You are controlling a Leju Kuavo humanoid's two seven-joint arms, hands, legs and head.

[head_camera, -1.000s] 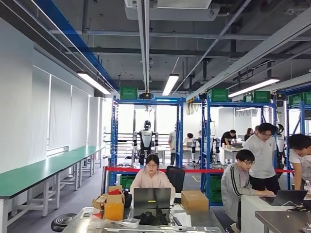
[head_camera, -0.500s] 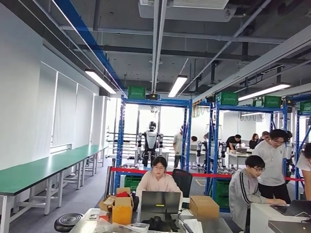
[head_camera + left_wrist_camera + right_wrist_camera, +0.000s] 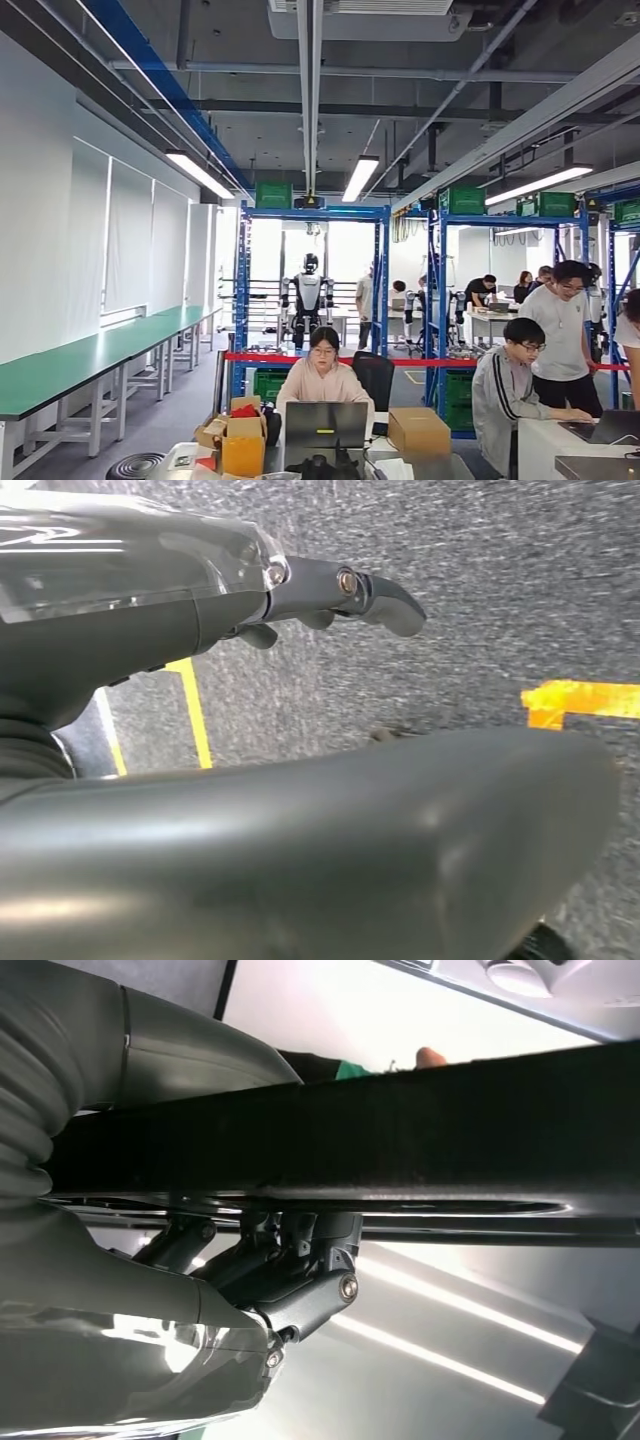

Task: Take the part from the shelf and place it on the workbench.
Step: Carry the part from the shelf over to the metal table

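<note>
My right hand (image 3: 302,1270) grips the part (image 3: 377,1150), a long dark bar crossing from 9 to 3 o'clock just above its curled fingers. My left hand (image 3: 317,590) holds nothing (fingers extended over grey floor (image 3: 490,600)).

Blue painted metal shelf racks (image 3: 381,290) stand beside a smooth, matt green tabletop (image 3: 68,360). Brown cardboard boxes (image 3: 419,432) look matt. Rough speckled grey floor (image 3: 490,610) lies under glossy dark plastic fingers (image 3: 377,595).

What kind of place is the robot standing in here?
Probably a robotics lab or workshop: blue metal shelving with green crates, long green workbenches, and another humanoid robot standing behind people at laptops.
</note>
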